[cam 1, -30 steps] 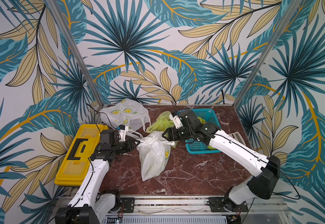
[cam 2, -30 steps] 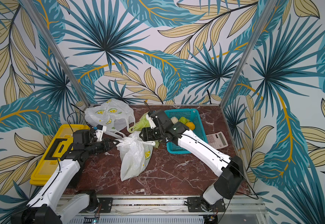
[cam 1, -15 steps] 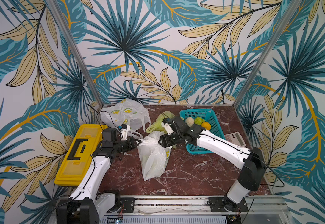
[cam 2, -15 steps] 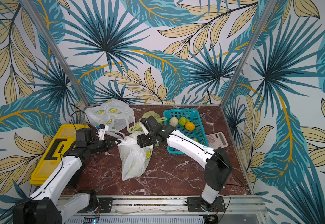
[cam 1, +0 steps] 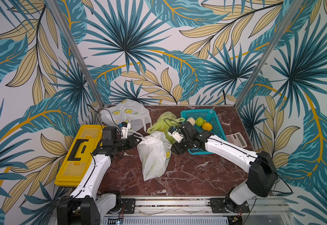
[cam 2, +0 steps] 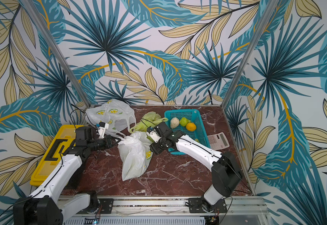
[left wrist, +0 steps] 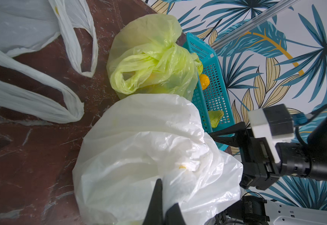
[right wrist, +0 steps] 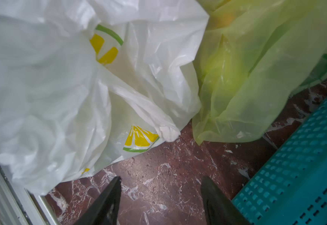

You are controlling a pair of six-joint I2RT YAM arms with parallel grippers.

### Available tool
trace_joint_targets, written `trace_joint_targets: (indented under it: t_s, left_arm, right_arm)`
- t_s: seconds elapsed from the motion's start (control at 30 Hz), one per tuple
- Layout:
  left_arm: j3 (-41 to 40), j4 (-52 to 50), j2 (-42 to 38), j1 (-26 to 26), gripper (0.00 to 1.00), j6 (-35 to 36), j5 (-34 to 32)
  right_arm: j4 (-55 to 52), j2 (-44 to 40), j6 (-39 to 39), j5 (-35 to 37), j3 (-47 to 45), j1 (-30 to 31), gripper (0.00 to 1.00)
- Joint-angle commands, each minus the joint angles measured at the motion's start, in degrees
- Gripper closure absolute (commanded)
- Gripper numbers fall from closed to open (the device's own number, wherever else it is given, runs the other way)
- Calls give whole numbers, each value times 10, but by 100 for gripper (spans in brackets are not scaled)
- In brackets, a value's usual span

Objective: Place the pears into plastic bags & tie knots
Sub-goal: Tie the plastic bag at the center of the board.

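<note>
A white lemon-print plastic bag lies mid-table. My left gripper is shut on the bag's bunched top film. My right gripper stands open over bare marble, between that bag and the basket wall, with nothing in it. The yellow-green bag sits behind with its handles bunched in a knot. In the teal basket lie a cream pear and a green pear. A second white bag lies at the back left.
An orange fruit shares the basket. A calculator lies right of the basket. A yellow toolbox fills the left table edge. Loose white bag handles lie on the marble near my left arm.
My right gripper has come away from behind the white bag, toward the table's front, and down beside it. My left gripper has stayed shut on the bag.
</note>
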Motion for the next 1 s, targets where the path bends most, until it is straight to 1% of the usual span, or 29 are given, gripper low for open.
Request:
trace_joint_targets:
  t_s: [0.0, 0.13, 0.2, 0.27, 0.3, 0.33, 0.43, 0.47, 0.57, 0.7, 0.83, 0.97]
  left_arm:
    - [7, 9, -5, 1, 100, 3, 1]
    - [7, 9, -2, -4, 100, 2, -1]
    - [8, 9, -4, -4, 100, 2, -4]
    - [7, 9, -10, -3, 100, 1, -11]
    - [6, 9, -15, -3, 100, -1, -17]
    - [5, 6, -18, 0, 100, -3, -21]
    - [14, -20, -33, 14, 100, -3, -39]
    - [18, -30, -38, 18, 100, 0, -47]
    - [13, -41, -44, 31, 100, 3, -75]
    - [-22, -41, -16, 45, 100, 10, -91]
    - [-48, -41, -22, 64, 100, 10, -114]
    - [-37, -41, -2, 53, 100, 6, -110]
  right_arm:
    - [35, 40, -41, -30, 30, 4, 33]
    - [46, 94, -50, -48, 68, 6, 33]
    - [45, 110, -55, -72, 74, 6, 36]
    - [40, 116, -57, -83, 73, 6, 49]
    - [30, 117, -56, -82, 74, 6, 60]
    - [17, 113, -51, -73, 75, 6, 71]
    - [-4, 84, -22, -35, 62, 5, 96]
    - [-10, 75, -9, -19, 57, 6, 100]
    - [-31, 57, 34, 21, 41, 5, 100]
    - [-35, 62, 79, 49, 13, -1, 100]
    - [-31, 64, 108, 60, -10, -28, 100]
    - [-18, 61, 132, 36, -11, -38, 100]
